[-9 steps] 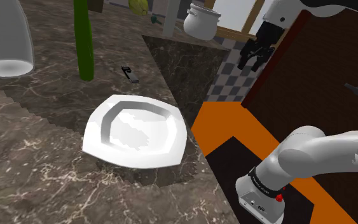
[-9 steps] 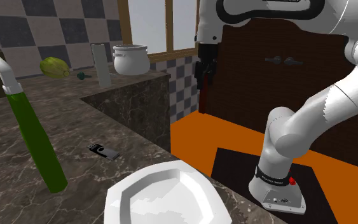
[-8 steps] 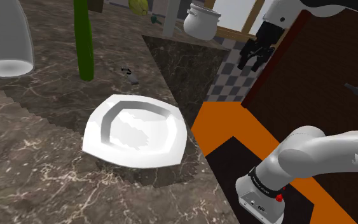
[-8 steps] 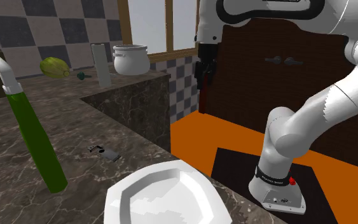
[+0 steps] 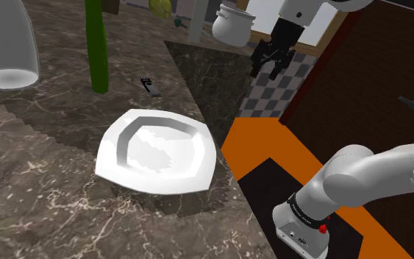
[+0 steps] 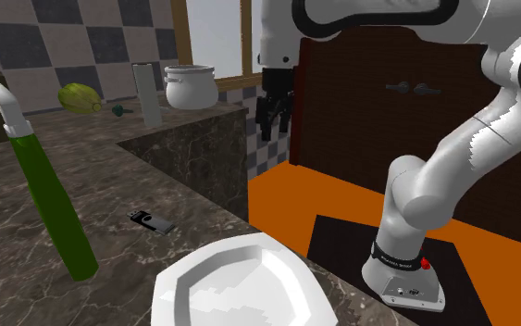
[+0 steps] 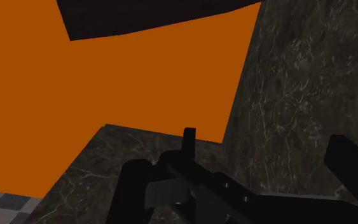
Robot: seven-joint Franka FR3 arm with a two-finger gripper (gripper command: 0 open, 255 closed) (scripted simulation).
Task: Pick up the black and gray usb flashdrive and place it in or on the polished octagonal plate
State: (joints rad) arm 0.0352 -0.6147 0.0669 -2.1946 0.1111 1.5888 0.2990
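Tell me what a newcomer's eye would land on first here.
The big white octagonal plate on the dark veined counter, close to its edge, and the bright orange floor beside it. Then the white arm, its black end effector hanging past the counter's edge, well apart from the small flashdrive beyond the plate.

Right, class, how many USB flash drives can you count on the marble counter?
1. The flash drive lies flat on the counter, near the green bottle and the white plate, touching neither. Another could hide behind larger things.
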